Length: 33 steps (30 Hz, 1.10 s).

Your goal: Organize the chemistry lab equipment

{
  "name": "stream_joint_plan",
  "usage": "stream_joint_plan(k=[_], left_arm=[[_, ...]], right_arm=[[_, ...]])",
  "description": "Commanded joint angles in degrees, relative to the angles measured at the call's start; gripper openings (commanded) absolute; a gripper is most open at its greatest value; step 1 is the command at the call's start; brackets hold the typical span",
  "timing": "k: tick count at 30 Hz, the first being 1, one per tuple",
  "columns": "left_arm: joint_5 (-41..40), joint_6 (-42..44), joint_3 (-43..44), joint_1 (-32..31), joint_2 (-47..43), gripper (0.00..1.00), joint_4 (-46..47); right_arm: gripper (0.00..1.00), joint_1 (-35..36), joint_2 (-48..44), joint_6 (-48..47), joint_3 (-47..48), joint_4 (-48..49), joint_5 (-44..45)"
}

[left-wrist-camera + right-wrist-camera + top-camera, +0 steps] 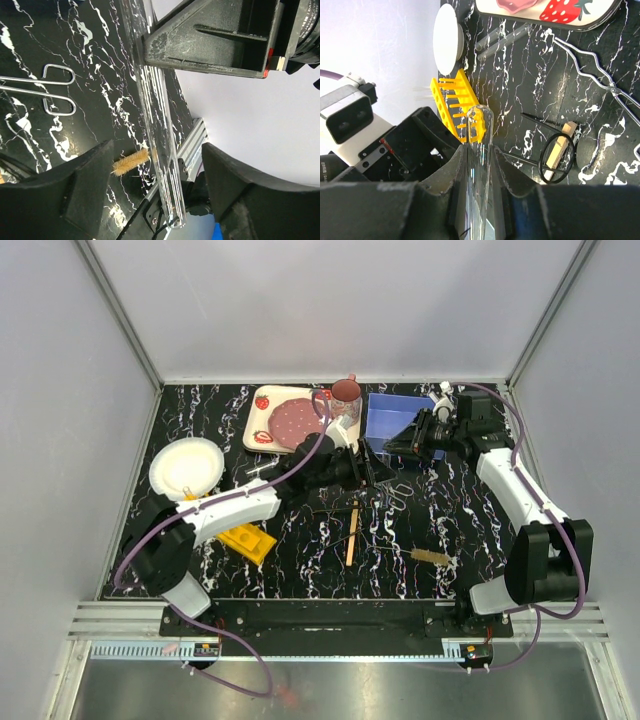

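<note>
On table (pixel 530 100), (perhaps) two tubes (pixel 502 36)

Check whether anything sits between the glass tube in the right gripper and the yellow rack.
Yes: the left arm. Its open left gripper flanks the glass tube that the right gripper holds, and its forearm lies across the path toward the yellow rack.

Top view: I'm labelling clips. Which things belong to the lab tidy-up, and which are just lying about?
Job: yellow rack, glass tube, wire tongs, wooden stick, tube brush.
Lying about: strawberry tray, pink plate, pink cup, white plate.
</note>
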Motion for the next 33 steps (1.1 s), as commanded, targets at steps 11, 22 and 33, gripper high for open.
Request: stream_joint_plan(k=[11, 22, 33], left_arm=[[1.6, -4.5, 3.7, -1.0, 1.0, 0.25, -0.1], [13.6, -2.1, -1.3, 6.1, -6.8, 0.2, -6.6], [32.7, 10.1, -2.0, 9.6, -10.8, 0.2, -24.5]], right_arm=[[0.24, -0.6, -3.7, 2.8, -3.1, 7.0, -3.7], [0.85, -0.6, -10.3, -24.6, -4.2, 2.7, -14.0], [1.0, -0.4, -11.1, -126.0, 13.3, -60.1, -17.7]])
